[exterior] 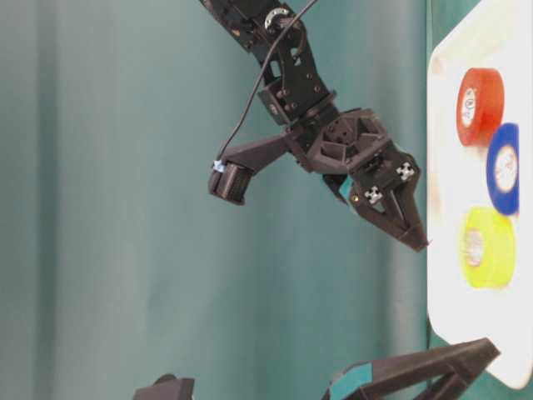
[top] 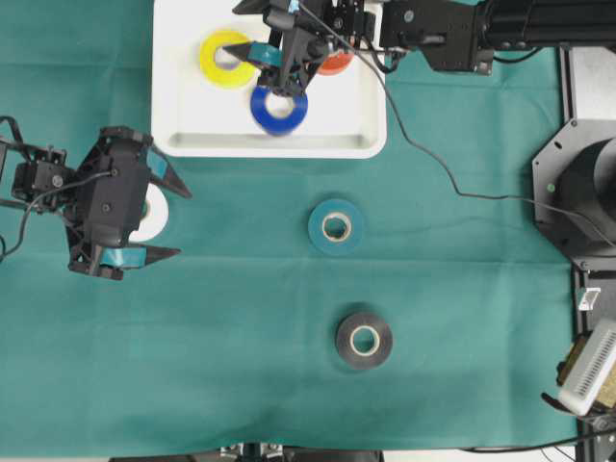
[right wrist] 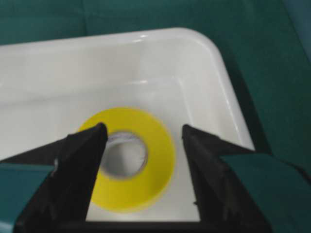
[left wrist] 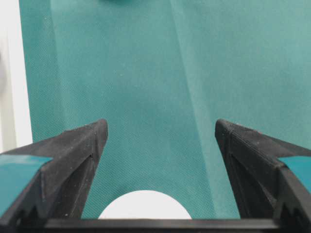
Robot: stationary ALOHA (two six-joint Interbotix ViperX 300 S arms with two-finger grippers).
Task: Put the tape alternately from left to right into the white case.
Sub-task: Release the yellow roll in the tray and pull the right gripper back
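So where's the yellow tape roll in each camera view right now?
Overhead: yellow roll, upper left of the white case.
Table-level, lowest roll at right.
Left wrist: not in view.
Right wrist, centre, between the open jaws.
Shared landmark: the white case.

We see a matt green cloth (top: pixel 192 337), finely woven and faintly creased. At twelve o'clock the white case (top: pixel 183 58) looks like smooth, glossy plastic (it catches highlights along its rim). The yellow roll (right wrist: pixel 146 160) has a smooth satin face; the black roll (top: pixel 364 340) looks duller.
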